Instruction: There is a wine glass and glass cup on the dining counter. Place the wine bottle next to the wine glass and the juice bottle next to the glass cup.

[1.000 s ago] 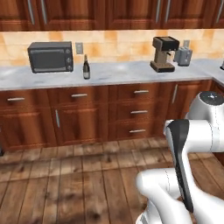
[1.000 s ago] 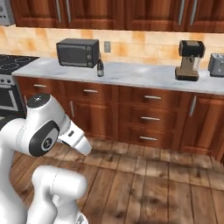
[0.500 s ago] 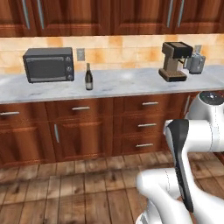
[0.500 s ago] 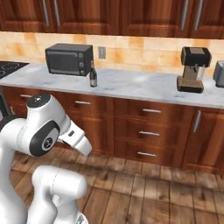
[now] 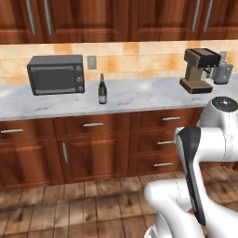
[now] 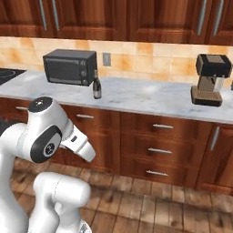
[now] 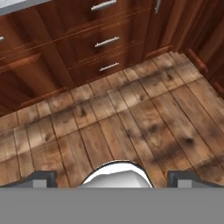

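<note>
A marble worktop (image 5: 139,100) over wooden drawers spans both base views, cut off at each side. On it stand a microwave (image 5: 56,74), a coffee machine (image 5: 200,69) and, just beside the microwave, the wine bottle (image 5: 102,89), label illegible. The gripper (image 7: 112,176) hangs over floorboards, jaws wide apart, empty.

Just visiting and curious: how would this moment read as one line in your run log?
wine bottle: upright on marble worktop, beside microwave | gripper: open, empty, over wood floor | coffee machine: far right
</note>
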